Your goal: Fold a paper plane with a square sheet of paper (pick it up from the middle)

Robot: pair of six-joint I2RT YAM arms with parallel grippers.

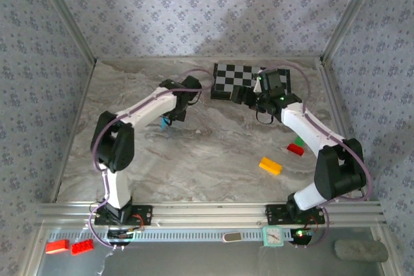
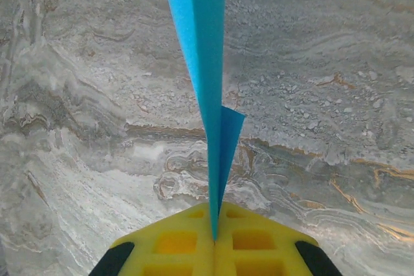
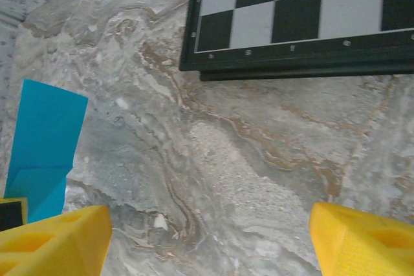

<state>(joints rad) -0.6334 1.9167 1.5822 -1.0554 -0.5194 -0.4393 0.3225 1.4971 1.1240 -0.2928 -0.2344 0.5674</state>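
The cyan-blue sheet of paper (image 2: 200, 63), folded narrow, stands on edge and runs away from my left gripper (image 2: 215, 240). The yellow pads are shut on its near end, and a small flap sticks out to the right. From above, a bit of the paper (image 1: 165, 123) peeks out under the left gripper (image 1: 173, 117) at the table's middle left. My right gripper (image 3: 210, 240) hangs open over bare marble, with its fingers (image 3: 362, 237) wide apart and nothing between them. The folded paper (image 3: 42, 140) lies off to its left. In the top view the right gripper (image 1: 238, 94) sits by the chessboard's near left corner.
A black-and-white chessboard (image 1: 249, 79) lies at the back of the table, its edge (image 3: 304, 63) just beyond the right gripper. A yellow-orange block (image 1: 270, 166) and a red and green brick (image 1: 296, 147) lie at the right front. Walls enclose the marble table (image 1: 207, 153).
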